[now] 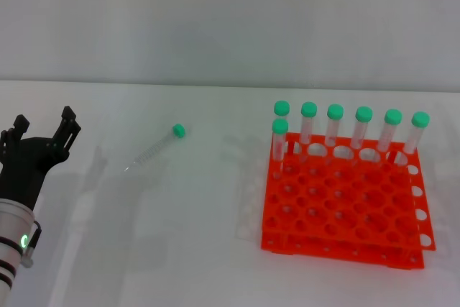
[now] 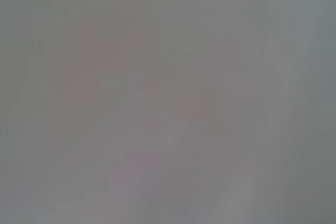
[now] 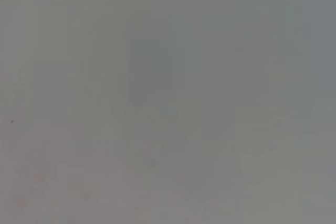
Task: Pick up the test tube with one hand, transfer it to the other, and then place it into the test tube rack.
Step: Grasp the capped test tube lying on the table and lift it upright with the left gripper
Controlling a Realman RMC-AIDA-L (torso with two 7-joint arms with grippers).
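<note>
A clear test tube [image 1: 156, 147] with a green cap lies flat on the white table, cap pointing back right. My left gripper [image 1: 43, 124] stands open at the left edge of the head view, well to the left of the tube, with nothing between its fingers. The orange test tube rack [image 1: 345, 199] sits to the right. My right gripper is out of view. Both wrist views show only blank grey surface.
Several green-capped tubes [image 1: 335, 126] stand upright in the rack's back rows. The white table [image 1: 201, 235] stretches between the lying tube and the rack. A pale wall runs behind the table.
</note>
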